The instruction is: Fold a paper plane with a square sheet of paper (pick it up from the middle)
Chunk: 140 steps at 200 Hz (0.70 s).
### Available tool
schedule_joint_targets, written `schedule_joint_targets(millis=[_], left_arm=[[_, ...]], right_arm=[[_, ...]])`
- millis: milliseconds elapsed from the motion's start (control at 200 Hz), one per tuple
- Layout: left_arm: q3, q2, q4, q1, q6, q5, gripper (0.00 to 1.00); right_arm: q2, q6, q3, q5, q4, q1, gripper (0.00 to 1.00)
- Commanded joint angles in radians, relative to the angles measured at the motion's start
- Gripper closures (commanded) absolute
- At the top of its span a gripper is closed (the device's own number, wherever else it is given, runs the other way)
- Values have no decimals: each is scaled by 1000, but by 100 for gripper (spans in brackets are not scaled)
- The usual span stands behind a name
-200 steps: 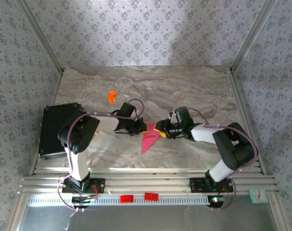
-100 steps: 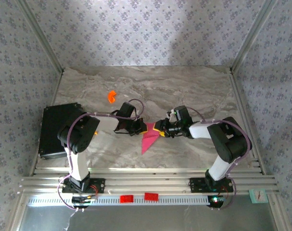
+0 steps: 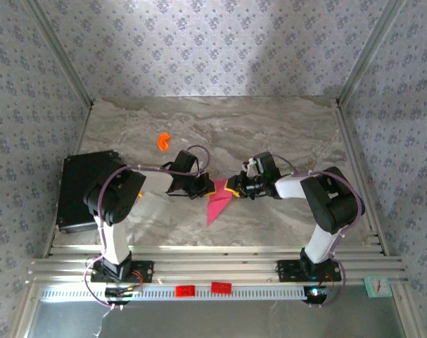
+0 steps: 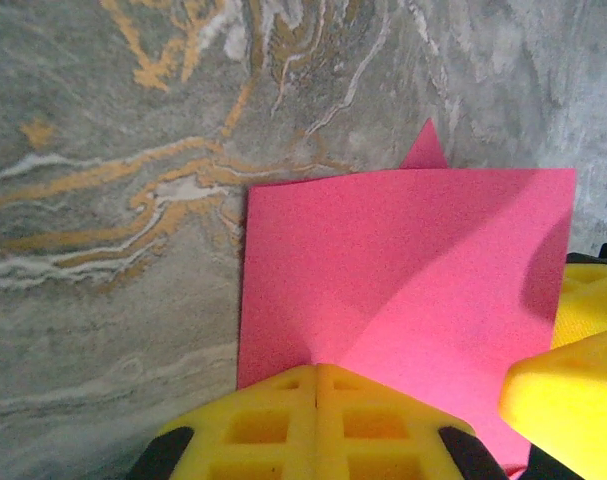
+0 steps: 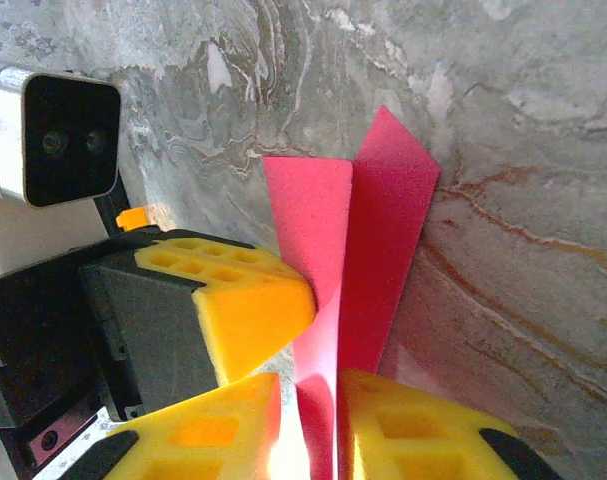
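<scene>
My left gripper [image 4: 316, 385] is pinched tight on the edge of the half-folded pink sheet of paper [image 4: 403, 270] mid-table [image 3: 283, 127], my right gripper [image 5: 308, 388] straddles its crease, honestly can't tell if it's gripping, and the little orange piece [image 3: 163, 141] sits farther back.

1. A folded magenta-pink paper sheet [image 3: 216, 205] sits mid-table, its narrow point toward the arm bases.
2. The left gripper [image 3: 206, 188] and right gripper [image 3: 231, 189] meet its upper end from opposite sides.
3. A small orange plastic piece [image 3: 163, 141] lies well apart, behind the left arm.
4. A flat black box [image 3: 78, 189] rests at the left edge of the grey marble table [image 3: 290, 127].
</scene>
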Motion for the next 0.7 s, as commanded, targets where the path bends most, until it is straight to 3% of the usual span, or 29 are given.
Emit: schedule_joint_targets(millis=[0,310,465,625,695], left_arm=[[-32,-7,-51,2,-14,-17,100],[-41,-59,-4,2,-32,23,99],[-36,-132,-12,1,-9,8,90],[-41,-193,-48,-8,45,-45,69],[-28,-217,-92,-24,94,-78,67]], right_arm=[[22,-21,17,-25,-41,-4,77],[-18,-26,15,-10,-101,-1,96],[-81,-5,-14,57,-140,-6,99],[-179,41,-74,136,-134,-21,100],[-218,66,-106,173,-142,-35,100]])
